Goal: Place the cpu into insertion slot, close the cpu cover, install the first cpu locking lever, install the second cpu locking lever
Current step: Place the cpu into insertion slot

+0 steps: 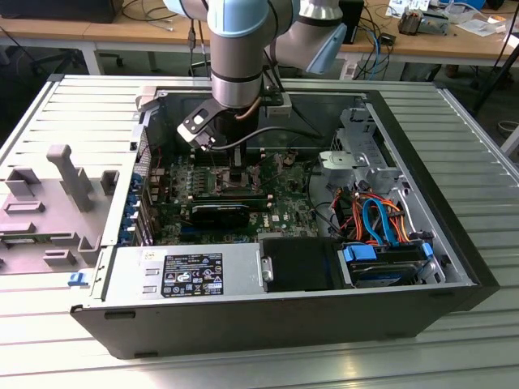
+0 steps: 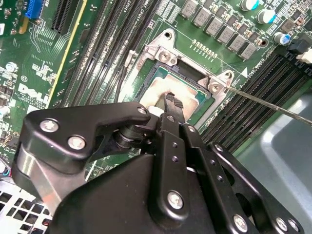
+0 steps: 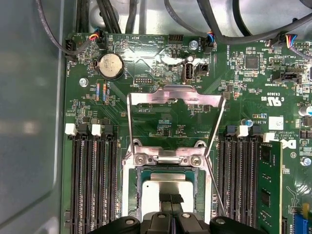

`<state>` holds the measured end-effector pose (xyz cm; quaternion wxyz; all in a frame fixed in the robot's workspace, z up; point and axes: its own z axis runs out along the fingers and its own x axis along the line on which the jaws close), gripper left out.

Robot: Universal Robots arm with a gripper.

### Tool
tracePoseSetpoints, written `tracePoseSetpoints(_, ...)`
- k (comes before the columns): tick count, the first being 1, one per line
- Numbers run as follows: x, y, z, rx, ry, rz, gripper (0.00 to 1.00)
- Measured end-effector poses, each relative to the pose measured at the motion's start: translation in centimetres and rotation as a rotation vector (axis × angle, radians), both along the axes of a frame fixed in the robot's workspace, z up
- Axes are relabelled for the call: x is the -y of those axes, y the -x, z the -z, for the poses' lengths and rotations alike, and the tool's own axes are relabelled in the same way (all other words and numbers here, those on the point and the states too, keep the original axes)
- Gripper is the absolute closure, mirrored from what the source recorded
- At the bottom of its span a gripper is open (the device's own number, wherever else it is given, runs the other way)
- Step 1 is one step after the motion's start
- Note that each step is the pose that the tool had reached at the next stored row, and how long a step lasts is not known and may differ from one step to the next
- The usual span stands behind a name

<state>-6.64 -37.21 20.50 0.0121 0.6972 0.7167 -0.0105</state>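
Fine white silk-screened lettering and numbers ran across the green printed motherboard (image 3: 243, 83) in the first wrist view, and a small white rectangular sticker (image 3: 275, 123) sat on it. In the exterior view a black rectangular label (image 1: 193, 275) with white print stood on the silver sheet-metal power supply box (image 1: 134, 271), its words too small to make out.

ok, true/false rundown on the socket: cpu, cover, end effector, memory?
1. The cpu sits in the socket. True.
2. The cover is closed over the cpu. False: it is swung open, clear of the cpu.
3. The end effector is right over the cpu. True.
4. No memory is fitted. False: one module stands upright to one side of the socket.
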Motion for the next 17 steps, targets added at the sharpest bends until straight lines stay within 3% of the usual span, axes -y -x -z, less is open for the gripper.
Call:
tracePoseSetpoints(8,0.00,-0.1,-0.93,-0.0005,-0.0001,-0.002,0.89)
tracePoseSetpoints(12,0.00,-0.5,-1.10,-0.0023,0.0002,-0.062,0.89)
tracePoseSetpoints(17,0.00,-0.5,-3.00,-0.0023,0.0003,-0.062,0.89)
